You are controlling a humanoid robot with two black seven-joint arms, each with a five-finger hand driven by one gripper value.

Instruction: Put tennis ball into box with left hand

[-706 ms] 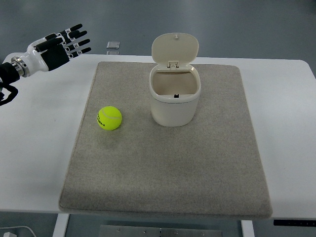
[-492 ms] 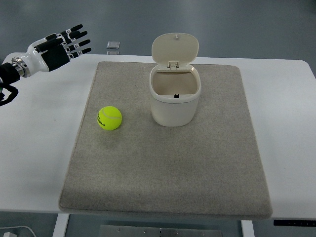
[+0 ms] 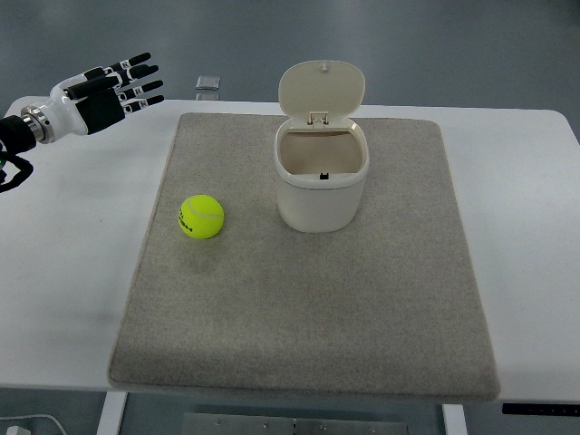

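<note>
The tennis ball (image 3: 200, 217) lies on the left part of a grey mat (image 3: 308, 299), and nothing touches it. To its right, near but apart, stands the box (image 3: 322, 186), a cream container with its hinged lid (image 3: 321, 90) standing up open at the far side; the inside looks empty. The mat covers the middle of the white desk (image 3: 68, 272). The left robot hand (image 3: 111, 88) is over the far left corner of the desk, well apart from the ball, with the fingers stretched out and spread, holding nothing. Behind the desk, on the floor, is a small flat grey object (image 3: 207, 82).
</note>
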